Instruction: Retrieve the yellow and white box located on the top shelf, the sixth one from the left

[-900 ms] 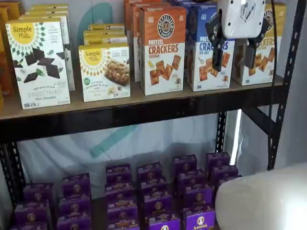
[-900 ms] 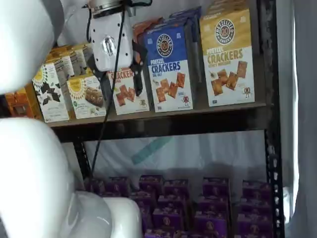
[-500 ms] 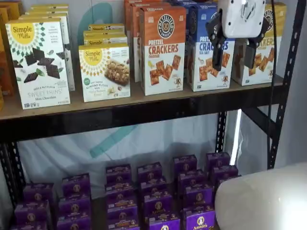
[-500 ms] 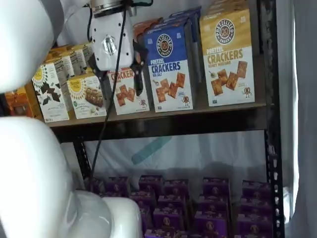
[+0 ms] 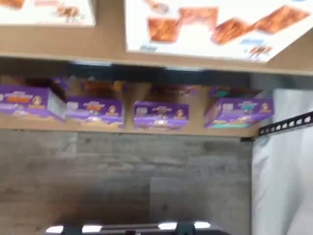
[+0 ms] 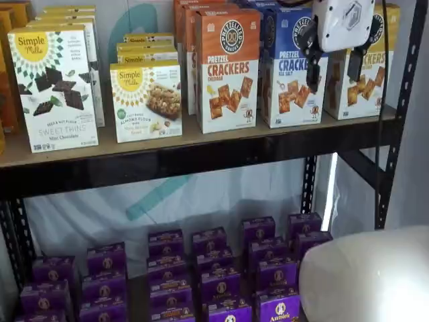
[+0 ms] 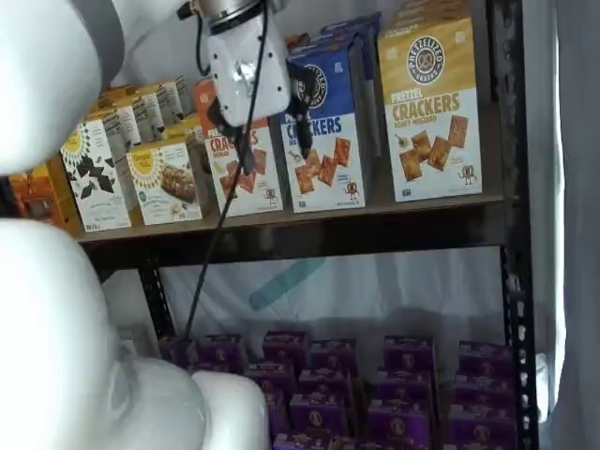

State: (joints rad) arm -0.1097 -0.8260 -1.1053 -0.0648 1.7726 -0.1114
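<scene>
At the right-hand end of the long tan wooden top shelf (image 7: pixel 309 217), edged by a black metal beam, the tall yellow and white cardboard cracker box (image 7: pixel 430 105) is stood upright, just beside a blue pretzel-cracker box (image 7: pixel 330 141). The white-bodied gripper (image 7: pixel 269 148) with two black fingers is held spread wide, empty, in front of the neighbouring boxes. The carton is judged light, thin-walled and easily dented; a hold across its narrow side panels is advised.
</scene>
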